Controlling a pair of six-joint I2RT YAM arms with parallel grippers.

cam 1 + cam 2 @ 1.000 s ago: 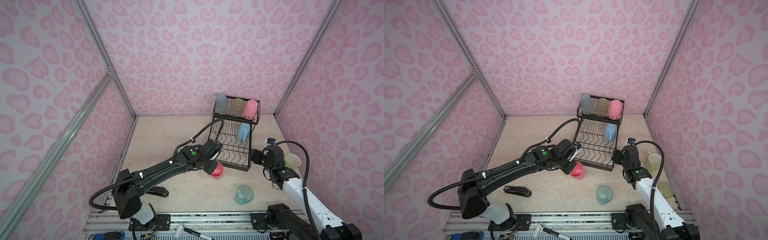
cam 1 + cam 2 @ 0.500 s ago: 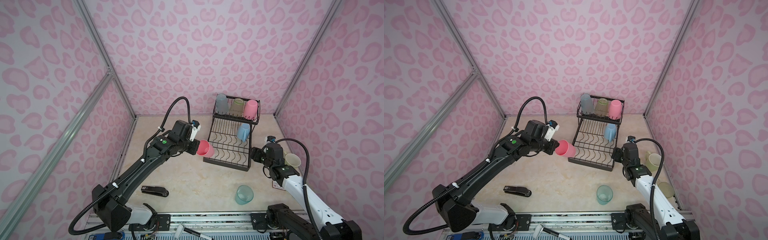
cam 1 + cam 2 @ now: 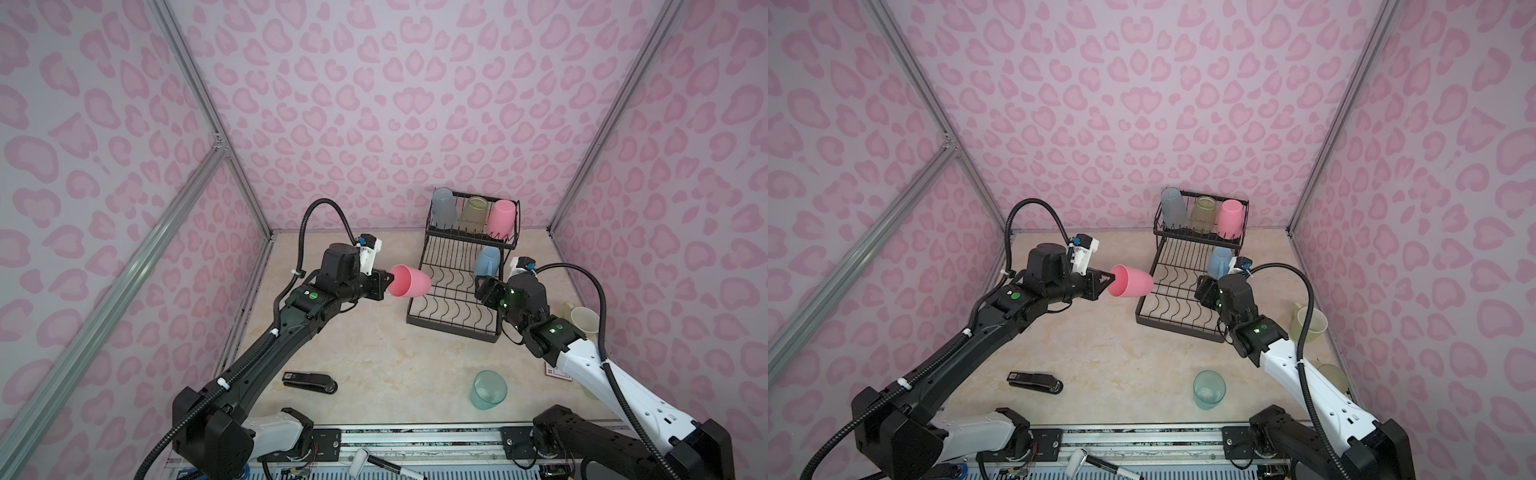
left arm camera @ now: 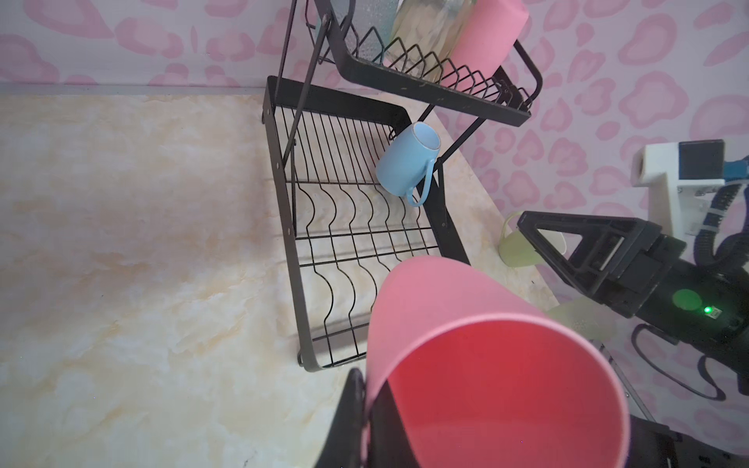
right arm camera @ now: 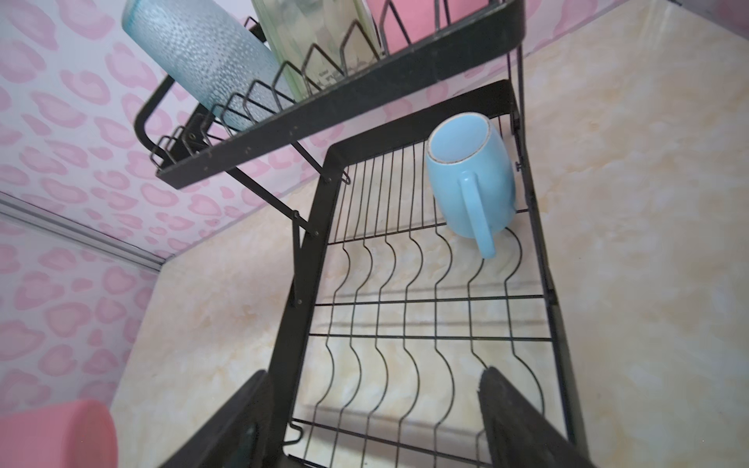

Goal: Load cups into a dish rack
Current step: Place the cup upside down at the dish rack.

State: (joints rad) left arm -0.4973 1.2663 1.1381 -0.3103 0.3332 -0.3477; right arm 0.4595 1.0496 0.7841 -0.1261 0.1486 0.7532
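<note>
Gripping the pink cup, the left pincer should hold it out for the wide right pincer to take.

Overhead stereo pair, wrist close-ups sharing rack

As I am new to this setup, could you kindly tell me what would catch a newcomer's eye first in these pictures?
The pink tumbler, held sideways in mid-air by its rim in the left jaws, hangs beside the lower tier of the black dish rack. Three tumblers fill the rack's upper basket, with a light blue mug below. A teal tumbler stands upright on the table nearer the front.
</note>
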